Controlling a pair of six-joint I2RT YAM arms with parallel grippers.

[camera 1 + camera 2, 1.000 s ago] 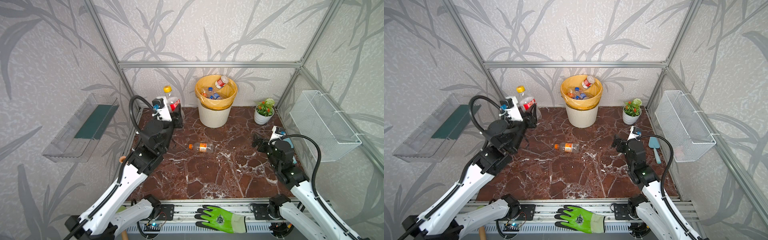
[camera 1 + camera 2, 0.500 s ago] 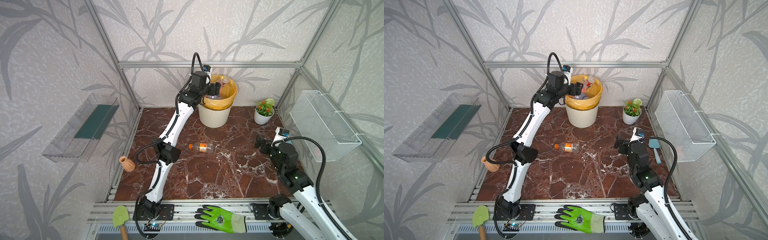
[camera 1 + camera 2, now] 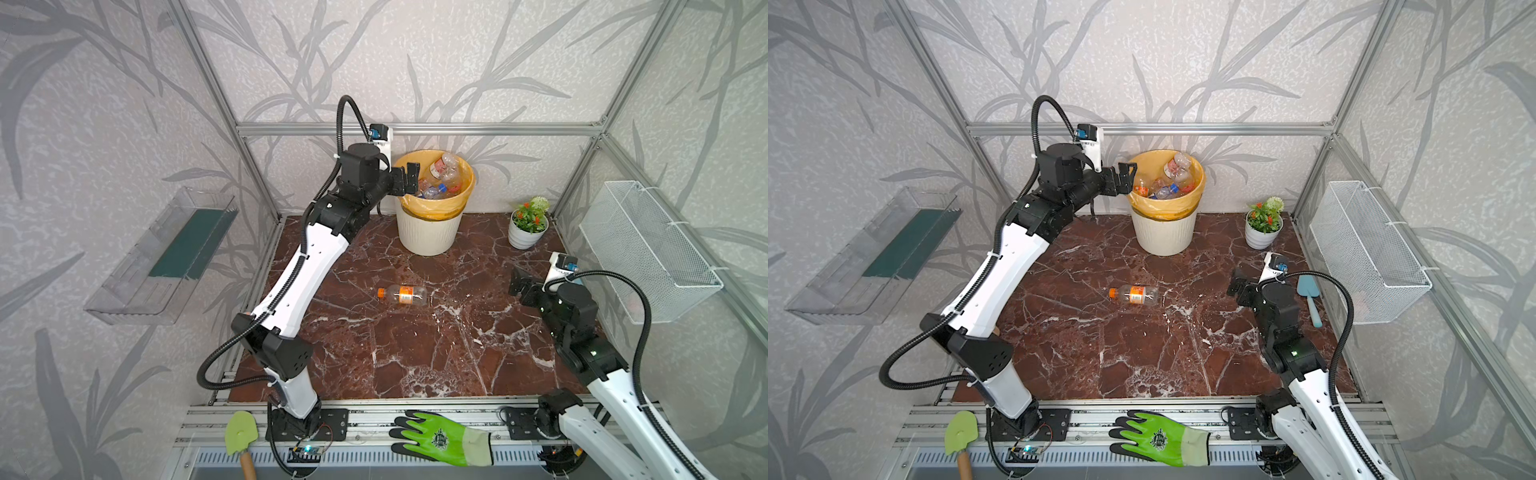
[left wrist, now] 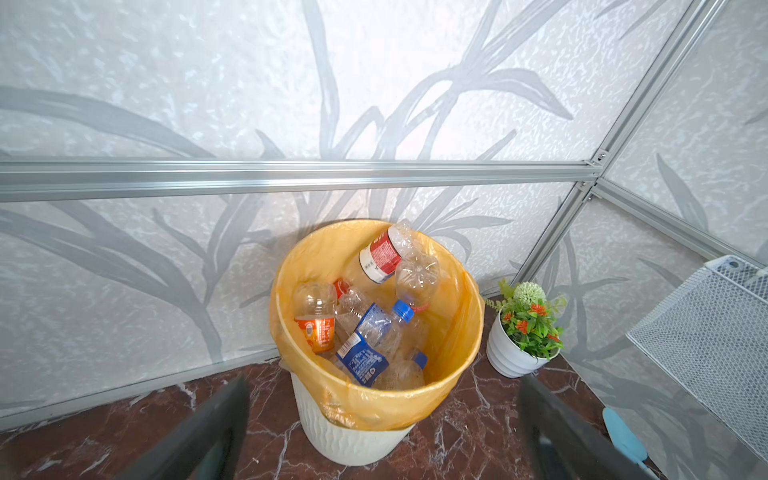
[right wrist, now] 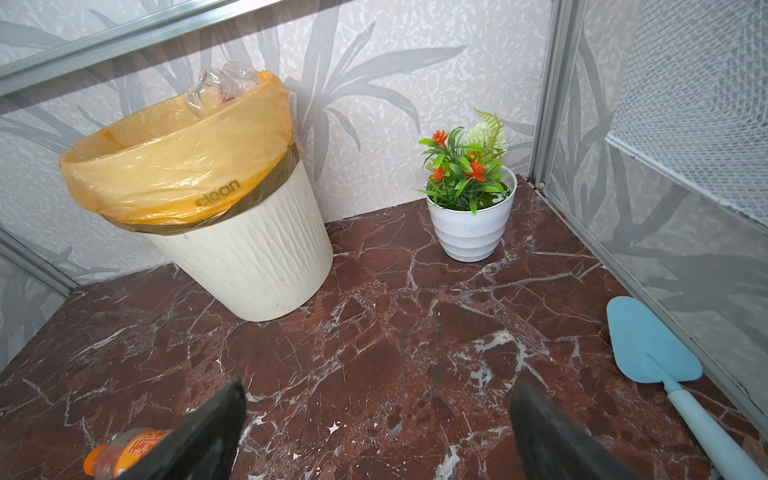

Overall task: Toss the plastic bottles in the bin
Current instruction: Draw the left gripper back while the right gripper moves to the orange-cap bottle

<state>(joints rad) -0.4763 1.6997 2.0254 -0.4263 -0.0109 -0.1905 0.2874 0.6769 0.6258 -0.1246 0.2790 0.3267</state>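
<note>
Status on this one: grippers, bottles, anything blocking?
Left gripper open, empty, at the bin rim. Right gripper open, empty, well above floor. Several bottles in bin; one orange-capped bottle lying mid-floor, nothing around it.

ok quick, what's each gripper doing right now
Left gripper: open, empty, beside the bin rim.
Right gripper: open, holding nothing.

One bin (image 3: pixel 428 232), one bottle (image 3: pixel 403 295) on the floor, one flowerpot (image 3: pixel 525 237), one glove (image 3: pixel 440 436)

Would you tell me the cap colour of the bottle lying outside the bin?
Orange; the cap of the bottle shows best in a top view.
</note>
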